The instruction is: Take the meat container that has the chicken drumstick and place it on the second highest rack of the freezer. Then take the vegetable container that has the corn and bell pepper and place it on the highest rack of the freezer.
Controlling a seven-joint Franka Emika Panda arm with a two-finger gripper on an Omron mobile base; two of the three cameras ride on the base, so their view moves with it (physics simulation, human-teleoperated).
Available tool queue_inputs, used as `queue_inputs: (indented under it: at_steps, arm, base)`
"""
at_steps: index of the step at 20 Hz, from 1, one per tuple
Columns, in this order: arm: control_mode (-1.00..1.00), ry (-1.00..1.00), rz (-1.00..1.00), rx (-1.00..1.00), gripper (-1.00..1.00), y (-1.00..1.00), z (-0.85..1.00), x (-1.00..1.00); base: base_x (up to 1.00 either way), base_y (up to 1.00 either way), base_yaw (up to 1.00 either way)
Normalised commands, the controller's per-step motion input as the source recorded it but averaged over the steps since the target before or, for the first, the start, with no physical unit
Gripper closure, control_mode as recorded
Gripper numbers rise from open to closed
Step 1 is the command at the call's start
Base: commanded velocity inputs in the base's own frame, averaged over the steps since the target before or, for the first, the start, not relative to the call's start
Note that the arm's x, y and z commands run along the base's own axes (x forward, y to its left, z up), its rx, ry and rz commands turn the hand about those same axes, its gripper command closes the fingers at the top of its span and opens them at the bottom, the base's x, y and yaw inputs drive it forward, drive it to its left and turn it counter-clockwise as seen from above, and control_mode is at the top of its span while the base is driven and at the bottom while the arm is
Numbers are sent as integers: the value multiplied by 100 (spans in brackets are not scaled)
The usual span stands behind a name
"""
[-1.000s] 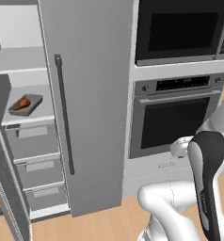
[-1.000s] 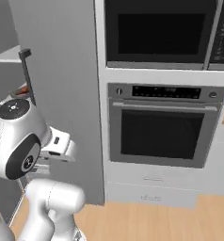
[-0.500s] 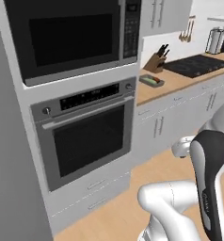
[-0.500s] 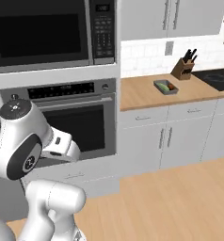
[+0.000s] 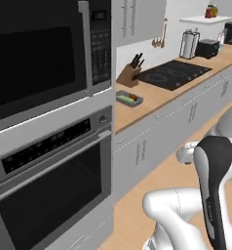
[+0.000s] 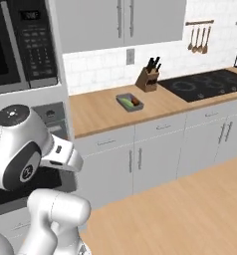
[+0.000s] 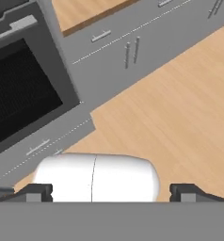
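The vegetable container (image 5: pixel 129 99) (image 6: pixel 130 101) is a shallow grey tray on the wooden counter, to the left of the knife block. In it lie the green-yellow corn (image 6: pixel 126 100) and the small red-orange bell pepper (image 6: pixel 136 103). My gripper (image 7: pixel 111 193) is open and holds nothing, its two dark fingertips (image 7: pixel 35 192) spread wide at the bottom of the hand view. It points down at the wood floor in front of the oven, well away from the tray. The freezer, its racks, the meat container and the chicken drumstick are out of view.
A wall oven (image 5: pixel 49 195) and microwave (image 5: pixel 40 53) stand at the left. Along the counter (image 6: pixel 100 112) are a knife block (image 6: pixel 149 78), a black cooktop (image 6: pixel 210 84) and a paper towel holder (image 5: pixel 188 45). Grey base cabinets (image 6: pixel 140 159) run below, with open wood floor (image 6: pixel 190 209) before them.
The whole picture has swung right as the base moved: the open freezer left view, then the oven slid left and the counter with the tray came in. The gripper stayed open.
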Motion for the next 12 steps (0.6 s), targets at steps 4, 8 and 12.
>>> queue_inputs:
  at_steps: [4, 8, 12]
  arm:
    - [100, 0, 0, 0, -100, 0, 0, 0]
    - [100, 0, 0, 0, -100, 0, 0, 0]
    - [100, 0, 0, 0, -100, 0, 0, 0]
  base:
    - [100, -88, -5]
    - [100, -100, 0]
    - [100, -79, 0]
